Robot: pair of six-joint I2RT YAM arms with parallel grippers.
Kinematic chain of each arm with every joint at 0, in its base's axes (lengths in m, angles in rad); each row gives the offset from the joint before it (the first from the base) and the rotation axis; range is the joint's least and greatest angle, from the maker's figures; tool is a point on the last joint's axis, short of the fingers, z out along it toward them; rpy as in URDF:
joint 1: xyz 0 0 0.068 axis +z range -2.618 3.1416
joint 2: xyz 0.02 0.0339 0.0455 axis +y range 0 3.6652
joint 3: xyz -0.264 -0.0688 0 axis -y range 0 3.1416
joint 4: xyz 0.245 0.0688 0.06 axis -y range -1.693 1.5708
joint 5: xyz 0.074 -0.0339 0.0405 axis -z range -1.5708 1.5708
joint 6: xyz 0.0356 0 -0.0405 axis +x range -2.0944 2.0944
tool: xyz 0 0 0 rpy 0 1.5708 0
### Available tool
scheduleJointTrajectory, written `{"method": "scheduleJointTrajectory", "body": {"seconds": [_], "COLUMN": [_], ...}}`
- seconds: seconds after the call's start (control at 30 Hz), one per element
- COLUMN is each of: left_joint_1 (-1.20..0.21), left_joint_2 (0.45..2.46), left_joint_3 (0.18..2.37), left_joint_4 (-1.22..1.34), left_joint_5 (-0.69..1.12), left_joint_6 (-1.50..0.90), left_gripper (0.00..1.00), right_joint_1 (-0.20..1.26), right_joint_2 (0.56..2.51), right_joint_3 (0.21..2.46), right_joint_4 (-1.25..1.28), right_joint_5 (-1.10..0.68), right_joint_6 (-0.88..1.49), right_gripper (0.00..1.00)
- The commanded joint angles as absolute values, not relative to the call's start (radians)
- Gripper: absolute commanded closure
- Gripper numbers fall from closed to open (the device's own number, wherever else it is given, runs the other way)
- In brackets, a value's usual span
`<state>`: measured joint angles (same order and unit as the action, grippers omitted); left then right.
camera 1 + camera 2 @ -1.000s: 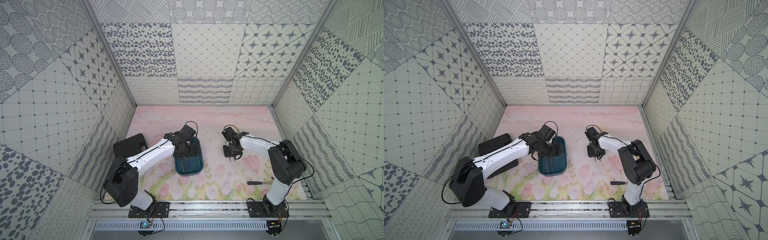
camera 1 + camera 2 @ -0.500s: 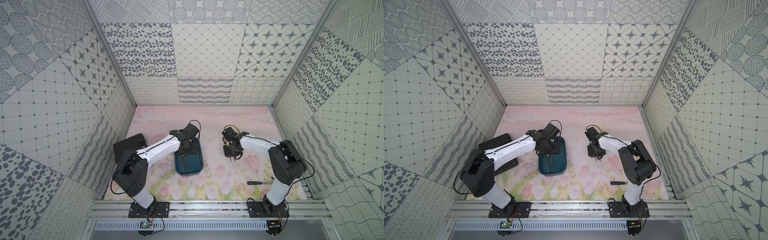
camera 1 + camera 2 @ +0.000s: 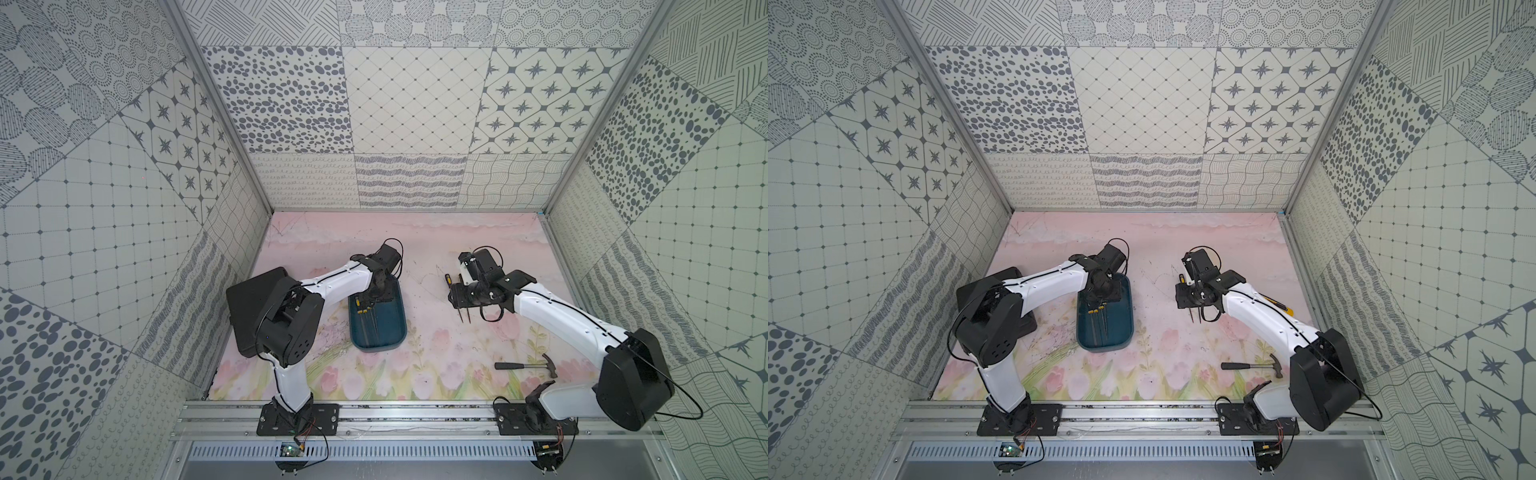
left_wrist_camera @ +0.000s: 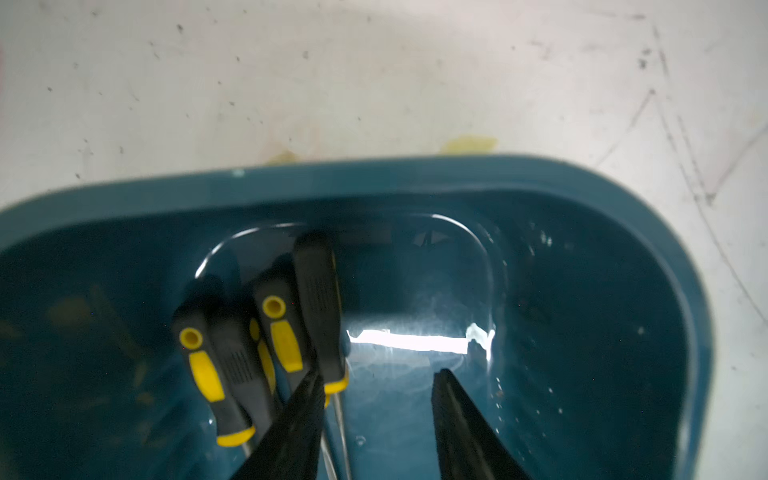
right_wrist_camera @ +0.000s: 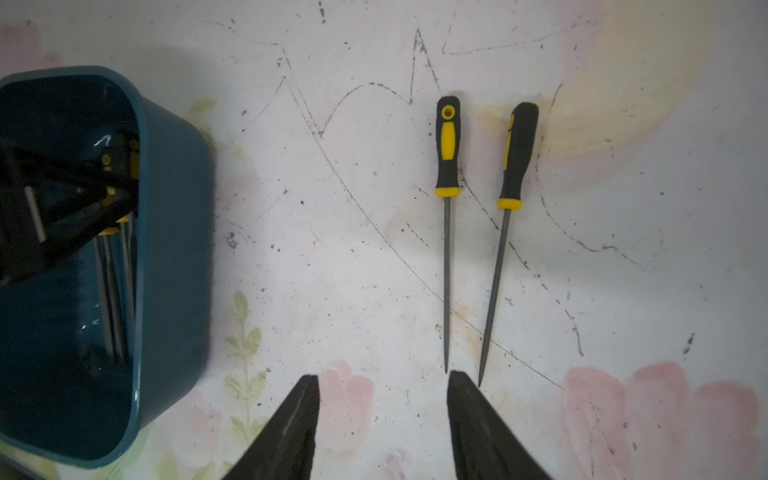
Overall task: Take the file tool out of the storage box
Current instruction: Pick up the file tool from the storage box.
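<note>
Left wrist view: the left tool (image 4: 379, 374) hangs inside the storage box (image 4: 415, 178), its jaws partly apart with a slim shaft or two loose between them, so it grips nothing. One finger (image 4: 299, 424) lies over some of the shafts of four file tools (image 4: 318, 299), which are bunched at the edge of the gap with their handles touching. Closing from here would likely pinch a shaft or shove the bunch sideways. Shifted over, the tool could catch two files at once, since they lie packed together. The slim shafts may also slip or pivot in the jaws. Farther out, the right tool (image 5: 382, 376) stands open and empty above the surface (image 5: 332, 208). There two files (image 5: 447, 158) lie side by side, well apart from the box, and a lowering finger could knock them.
</note>
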<state>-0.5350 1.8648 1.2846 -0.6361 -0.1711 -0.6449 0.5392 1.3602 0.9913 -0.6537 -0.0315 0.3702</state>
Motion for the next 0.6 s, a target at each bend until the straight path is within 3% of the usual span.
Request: {"method": "scheduleJointTrajectory", "body": {"seconds": [0.0, 0.37, 0.57], "left_joint_1": [-0.507, -0.496, -0.495], "left_joint_2": [1.912, 1.988, 2.000], "left_joint_3": [1.309, 1.348, 1.346], "left_joint_4": [-0.594, -0.591, -0.579], "left_joint_5": [-0.229, -0.264, -0.251], "left_joint_6": [-0.673, -0.668, -0.660], "left_gripper": [0.54, 0.59, 0.72], "right_joint_1": [0.543, 0.549, 0.552], "right_joint_2": [1.316, 1.301, 1.298], "right_joint_3": [0.969, 0.946, 0.936], "right_joint_4": [-0.617, -0.603, -0.600], "right_joint_5": [-0.085, -0.108, -0.105], "right_joint_6": [0.370, 0.364, 0.362], "right_gripper": [0.42, 0.38, 0.38]}}
